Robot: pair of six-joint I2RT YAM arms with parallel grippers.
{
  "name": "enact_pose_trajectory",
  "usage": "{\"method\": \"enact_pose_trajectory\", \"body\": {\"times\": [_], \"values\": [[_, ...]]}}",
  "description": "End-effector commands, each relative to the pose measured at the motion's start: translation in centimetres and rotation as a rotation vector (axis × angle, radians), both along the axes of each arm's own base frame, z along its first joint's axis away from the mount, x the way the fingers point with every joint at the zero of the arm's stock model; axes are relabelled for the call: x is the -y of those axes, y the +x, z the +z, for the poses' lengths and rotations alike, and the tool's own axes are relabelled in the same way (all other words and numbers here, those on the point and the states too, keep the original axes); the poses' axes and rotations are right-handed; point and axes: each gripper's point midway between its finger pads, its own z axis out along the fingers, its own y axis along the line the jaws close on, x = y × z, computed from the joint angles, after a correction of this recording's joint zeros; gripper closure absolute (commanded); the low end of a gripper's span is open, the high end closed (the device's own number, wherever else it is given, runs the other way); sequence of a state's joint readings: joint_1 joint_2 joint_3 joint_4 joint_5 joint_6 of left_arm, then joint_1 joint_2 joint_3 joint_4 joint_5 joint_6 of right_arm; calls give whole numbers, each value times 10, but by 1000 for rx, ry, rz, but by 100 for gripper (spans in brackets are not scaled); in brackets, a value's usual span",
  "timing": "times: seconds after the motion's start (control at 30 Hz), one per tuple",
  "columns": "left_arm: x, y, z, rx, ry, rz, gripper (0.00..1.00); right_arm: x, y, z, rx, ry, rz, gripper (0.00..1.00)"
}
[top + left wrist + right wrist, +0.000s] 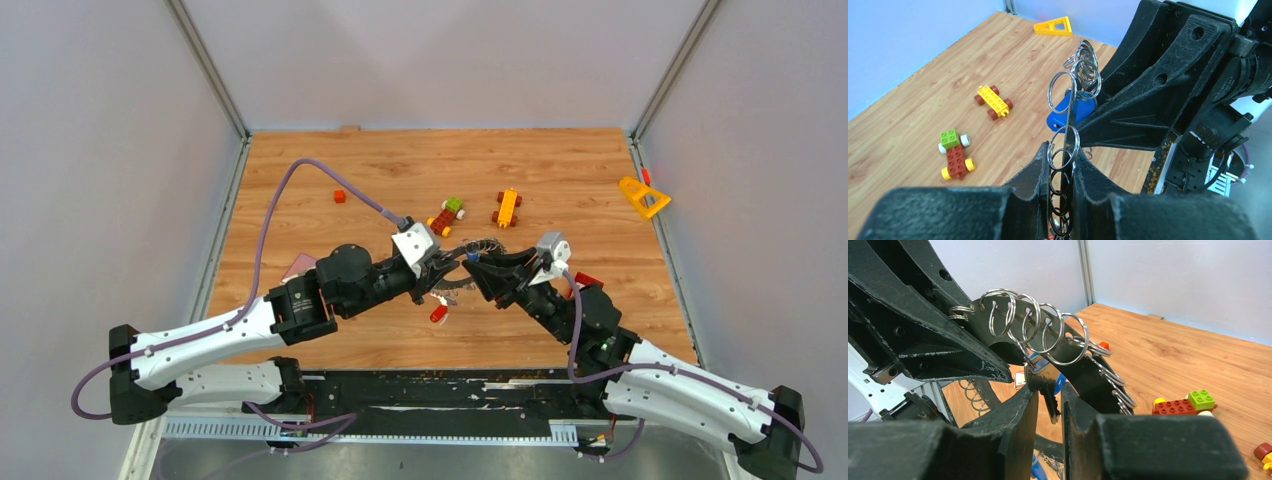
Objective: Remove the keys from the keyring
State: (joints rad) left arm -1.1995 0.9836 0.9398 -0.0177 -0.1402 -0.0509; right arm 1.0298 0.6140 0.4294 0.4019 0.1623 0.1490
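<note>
The keyring (485,243) hangs in the air between both grippers, above the middle of the table. My left gripper (1060,152) is shut on its flat edge (1068,131), which carries a row of small silver split rings. A blue key (1070,112) hangs from it near the right gripper's tips. In the right wrist view the keyring (1083,370) curves over my right gripper (1049,390). That gripper's fingertips are still part open at the dark head of a black key (1042,379), whose blade points down between the fingers. A red key (438,314) hangs from the keyring below the grippers.
Two toy block vehicles (447,215) (507,207) stand behind the grippers. A yellow triangle (643,196) lies at the far right edge and a small red block (340,196) at the far left. A pink card (298,266) shows beside the left arm.
</note>
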Motion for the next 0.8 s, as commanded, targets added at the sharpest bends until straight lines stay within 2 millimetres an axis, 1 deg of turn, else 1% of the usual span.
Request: {"method": "enact_pose_trajectory", "body": {"times": [0.0,0.1,0.2,0.37,0.6,0.7,0.77], "values": [[7,-15,24,7,-94,-69,100,7,2,32,28,86,-24,75],[6,-14,22,7,-92,-65,100,8,-1,35,39,98,-11,67],[6,-13,22,5,-94,-55,100,9,-5,39,52,115,5,63],[5,-11,21,3,-93,-43,100,15,-6,44,65,139,-6,63],[4,-8,20,2,-93,-27,100,32,1,45,58,170,-91,63],[5,-7,18,-2,-88,-22,100,34,-1,50,81,181,-85,61],[6,-7,16,-5,-85,-22,100,31,-3,52,99,175,-67,60]]}}
